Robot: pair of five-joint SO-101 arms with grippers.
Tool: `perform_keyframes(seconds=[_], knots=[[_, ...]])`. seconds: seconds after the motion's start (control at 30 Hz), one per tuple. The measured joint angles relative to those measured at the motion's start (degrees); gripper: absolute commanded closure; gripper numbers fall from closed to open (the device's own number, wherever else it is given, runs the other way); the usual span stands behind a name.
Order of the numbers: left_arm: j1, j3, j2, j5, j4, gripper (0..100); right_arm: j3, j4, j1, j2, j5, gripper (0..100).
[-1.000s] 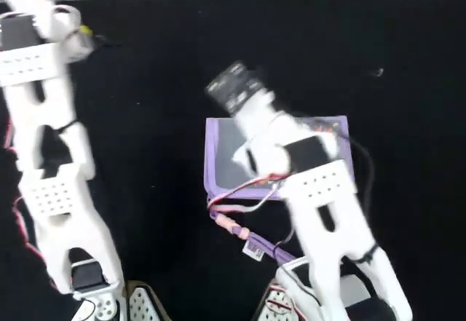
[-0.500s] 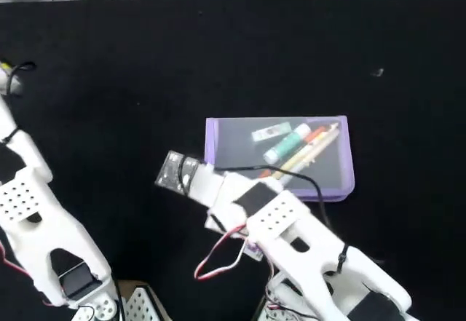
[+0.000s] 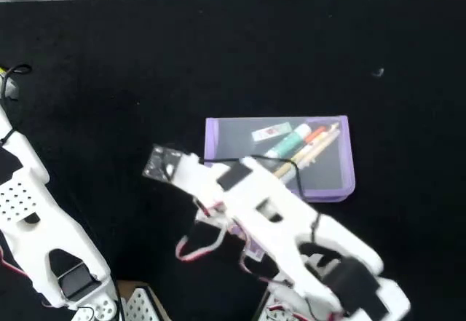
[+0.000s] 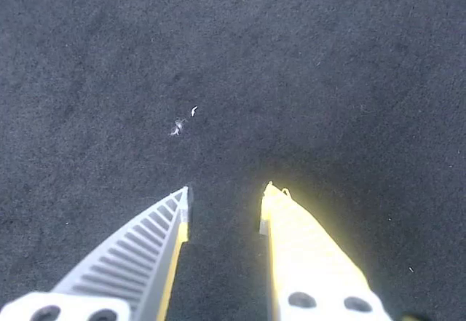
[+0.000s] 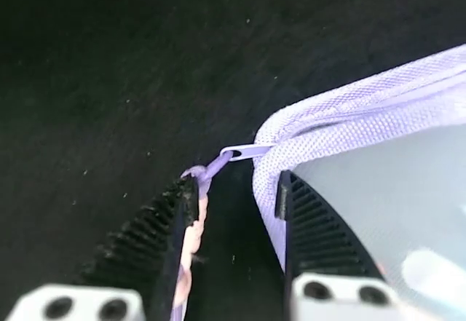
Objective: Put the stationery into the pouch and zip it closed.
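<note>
Lying flat, the purple-edged translucent pouch (image 3: pixel 349 157) shows stationery (image 3: pixel 295 143) inside.

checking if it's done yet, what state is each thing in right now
pouch: flat on the table, zip looks open along the edge in the right wrist view
zip pull: at the pouch's corner
stationery: inside the pouch
left gripper: open, empty
right gripper: open, astride the pouch corner and zip pull
</note>
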Motion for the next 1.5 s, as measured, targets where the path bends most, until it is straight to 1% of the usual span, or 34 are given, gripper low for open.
perform_keyframes(seconds=[0.17, 0.3, 0.37, 0.5, 0.67, 0.73, 0.87, 1.0, 1.13, 1.2, 1.3, 1.37, 1.5], knots=[[0.00, 0.00, 0.00, 0.00, -0.09, 83, -11.78, 11.52, 0.00, 1.58, 0.00, 82.8], [0.00, 0.00, 0.00, 0.00, -0.18, 83, -14.42, 18.02, -0.09, 2.46, 0.09, 82.8], [0.00, 0.00, 0.00, 0.00, -0.18, 83, -14.42, 19.69, -0.18, 3.69, -0.18, 82.8], [0.00, 0.00, 0.00, 0.00, -0.18, 83, -14.42, 20.31, -0.70, 6.59, -2.90, 82.8], [0.00, 0.00, 0.00, 0.00, -0.18, 83, -14.42, 20.57, -5.63, 9.58, -3.96, 82.8], [0.00, 0.00, 0.00, 0.00, -0.18, 83, -14.42, 19.96, -7.30, 10.99, -6.15, 82.8], [0.00, 0.00, 0.00, 0.00, -0.18, 83, -14.51, 17.76, -7.21, 16.09, -9.23, 82.8], [-0.62, 0.00, 0.00, 0.00, -0.18, 83, -14.51, 15.30, -5.89, 21.10, -9.67, 82.9], [-0.44, 0.00, 0.00, 0.00, -0.18, 83, -14.51, 13.89, -4.92, 21.89, -9.76, 82.9], [-0.44, 0.00, 0.00, 0.00, -0.18, 83, -14.51, 13.89, -4.92, 22.07, -9.76, 86.0], [-0.53, 0.00, 0.00, 0.00, -0.18, 83, -14.51, 13.80, -4.84, 22.33, -9.76, 99.0], [-0.62, 0.00, 0.00, 0.00, -0.18, 83, -14.51, 13.80, -4.57, 22.42, -9.76, 96.8], [-0.62, 0.00, 0.00, 0.00, -0.18, 83, -14.51, 13.80, -4.48, 22.42, -9.76, 98.8]])
